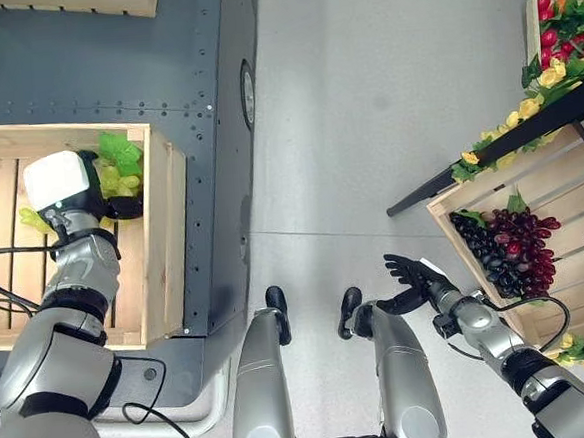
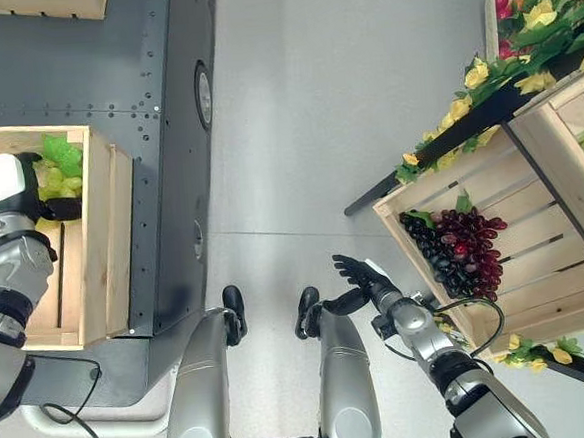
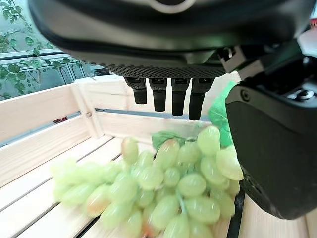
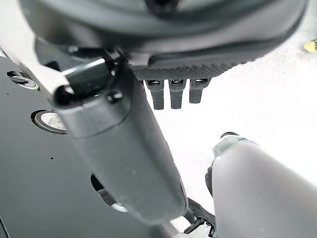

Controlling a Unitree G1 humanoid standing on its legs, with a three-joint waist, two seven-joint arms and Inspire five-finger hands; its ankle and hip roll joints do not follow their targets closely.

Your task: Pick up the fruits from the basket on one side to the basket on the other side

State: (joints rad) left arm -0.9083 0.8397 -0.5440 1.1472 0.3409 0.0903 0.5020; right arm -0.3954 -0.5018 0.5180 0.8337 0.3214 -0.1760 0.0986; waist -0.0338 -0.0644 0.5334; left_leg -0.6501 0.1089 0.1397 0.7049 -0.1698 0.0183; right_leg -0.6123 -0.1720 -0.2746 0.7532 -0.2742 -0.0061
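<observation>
We see the left robot hand (image 3: 168,96) with fingers straight, open just above the green grapes (image 3: 163,193) in the left wooden crate (image 1: 167,228) | right robot hand (image 1: 411,276) open, idle, beside the dark grapes (image 1: 510,249).

Pale green grapes (image 3: 168,188), a few blushing amber, are lying on the light, unpainted wood slats of the left crate (image 1: 167,228), with bright green leaves (image 1: 119,151) showing beside them. In the right crate (image 1: 572,209), also pale wood, a bunch is mixing dark red and near-black grapes (image 1: 509,244). Yellow flowers with green foliage (image 1: 525,112) are trimming a black bar (image 1: 488,155). The floor (image 1: 363,94) is showing light grey beside a dark grey riveted panel (image 1: 91,73).
</observation>
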